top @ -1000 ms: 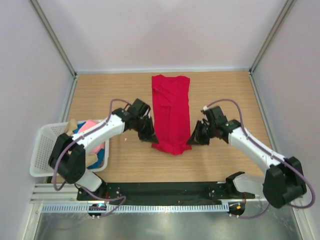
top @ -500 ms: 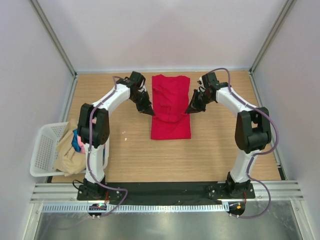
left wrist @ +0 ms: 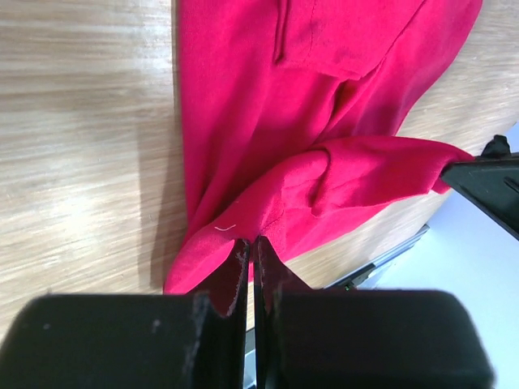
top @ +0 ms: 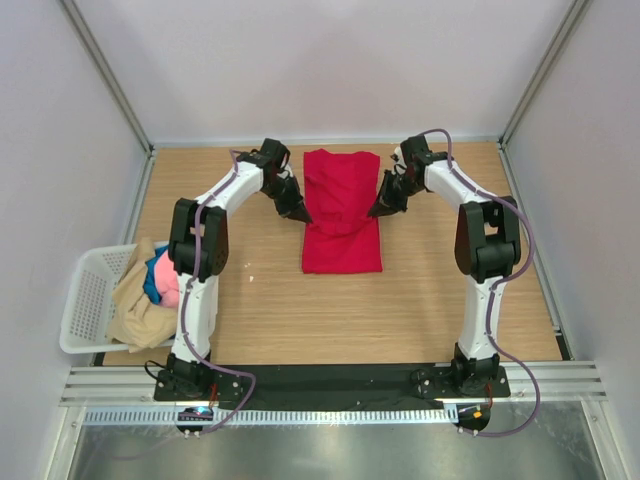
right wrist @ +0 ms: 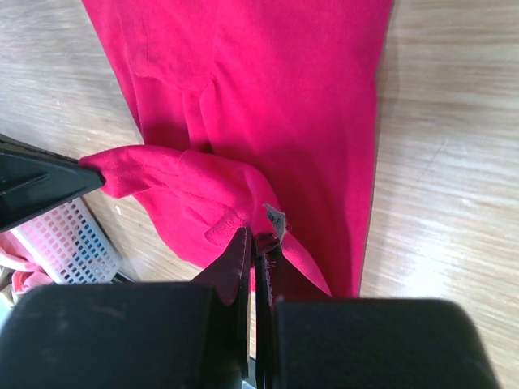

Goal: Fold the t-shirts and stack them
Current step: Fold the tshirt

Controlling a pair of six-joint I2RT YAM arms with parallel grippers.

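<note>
The bright red t-shirt (top: 342, 215) lies lengthwise on the wooden table, its near part doubled back over itself. My left gripper (top: 300, 215) is shut on the left corner of the lifted hem, which the left wrist view shows as red cloth (left wrist: 324, 178) pinched at the jaw tips (left wrist: 250, 243). My right gripper (top: 375, 211) is shut on the right corner, next to a small grey label (right wrist: 276, 217). The red shirt (right wrist: 268, 97) takes up the middle of the right wrist view. Beige (top: 135, 300), pink (top: 170, 290) and blue (top: 155, 275) shirts lie in the basket.
The white mesh basket (top: 85, 300) stands at the table's left near edge and also shows in the right wrist view (right wrist: 65, 239). White walls and metal posts enclose the table. Bare wood (top: 300, 320) lies in front of the shirt.
Both grippers have carried the shirt's near hem away from the bases toward the far edge, folding the shirt over itself. Both arms are now stretched farther out.
</note>
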